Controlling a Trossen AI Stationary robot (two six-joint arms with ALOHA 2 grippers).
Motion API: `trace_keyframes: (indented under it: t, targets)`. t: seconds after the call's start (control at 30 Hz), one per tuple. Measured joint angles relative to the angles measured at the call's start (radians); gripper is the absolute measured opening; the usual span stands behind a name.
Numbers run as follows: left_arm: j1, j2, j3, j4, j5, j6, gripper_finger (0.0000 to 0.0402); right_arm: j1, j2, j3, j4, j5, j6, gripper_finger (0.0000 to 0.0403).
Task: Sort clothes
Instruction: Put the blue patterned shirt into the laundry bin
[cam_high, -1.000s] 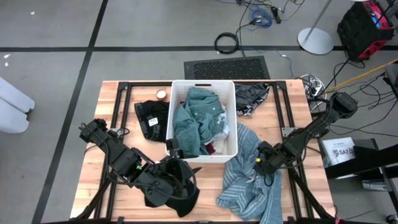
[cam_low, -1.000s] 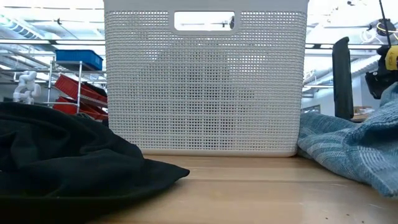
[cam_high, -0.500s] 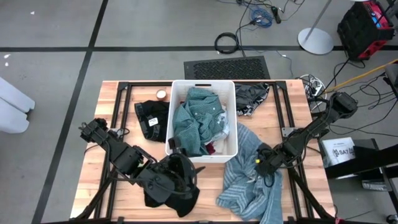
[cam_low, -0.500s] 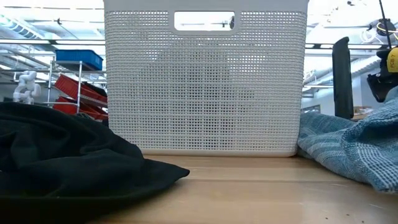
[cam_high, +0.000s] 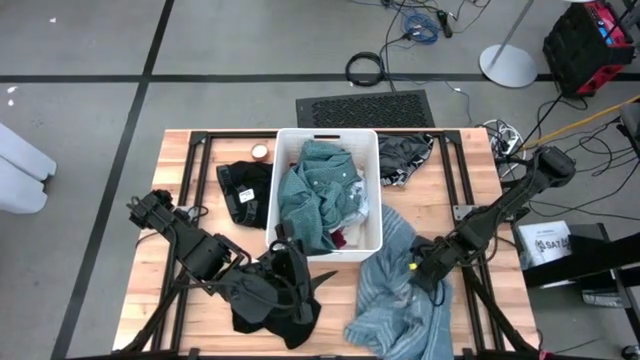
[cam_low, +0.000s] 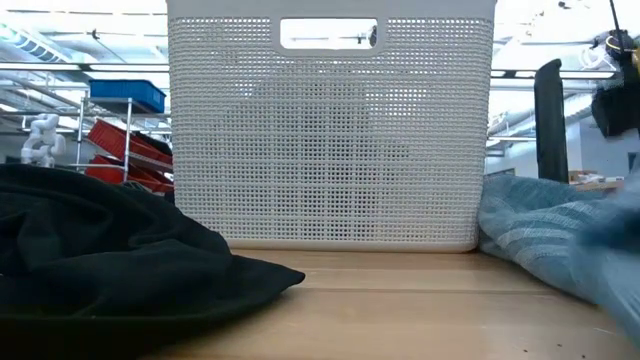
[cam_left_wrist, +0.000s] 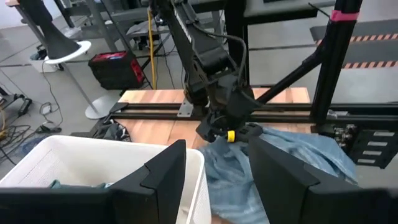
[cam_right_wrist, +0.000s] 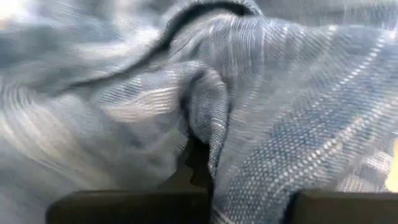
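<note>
The clothes lie spread about a white bin (cam_high: 372, 240). A light blue striped garment (cam_high: 400, 295) rests on the table to the bin's right, and my right gripper (cam_high: 415, 278) is shut on it. A black garment (cam_high: 270, 305) lies near the front left. Above it my left gripper (cam_left_wrist: 214, 180) stands open and holds nothing, by the bin's near left corner. Teal, white and red clothes (cam_high: 315, 195) lie in the bin. Another black garment (cam_high: 243, 190) lies left of the bin, and a dark grey one (cam_high: 402, 158) lies at its far right. My right gripper pinches a bunched fold (cam_right_wrist: 205, 118) of the light blue striped garment between its two fingers, near the garment's middle. The fingers come from above, slanting down. The cloth rises a little at the hold, while its wide near part (cam_high: 395, 325) stays on the table.
A small round roll (cam_high: 260, 152) sits at the far left of the bin. In the low view the bin's mesh wall (cam_low: 330, 140) fills the middle. Black frame bars (cam_high: 455, 185) run along the table's sides. Bare wood shows at the near left corner (cam_high: 160, 320).
My right gripper has shut on the light blue garment and risen a little. The cloth lies much as before, and its far edge is still by the bin's right wall. My left gripper has tipped upward slightly, staying open.
</note>
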Motion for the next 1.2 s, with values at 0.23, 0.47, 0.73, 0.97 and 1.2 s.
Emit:
trace_keyframes:
  t: [0.23,0.47,0.73,0.97,1.2]
  targets:
    - [0.000,-0.010,0.000,0.029,0.002,0.001,0.0184,0.032,-0.062,0.161,-0.014,0.024,-0.094,0.0007]
    - [-0.003,-0.021,0.000,0.032,0.025,0.001,0.0184,0.104,-0.085,0.362,-0.062,0.056,-0.209,0.0007]
    - [-0.004,-0.021,0.000,0.024,0.027,0.021,0.0184,0.182,-0.088,0.620,-0.036,0.189,-0.434,0.0009]
    - [-0.004,-0.021,0.000,-0.091,0.019,0.017,0.0184,0.199,-0.088,0.838,0.064,0.251,-0.814,0.0012]
    - [-0.004,-0.022,0.000,-0.417,-0.139,-0.131,0.0184,0.131,-0.088,0.972,0.237,0.250,-1.286,0.0013]
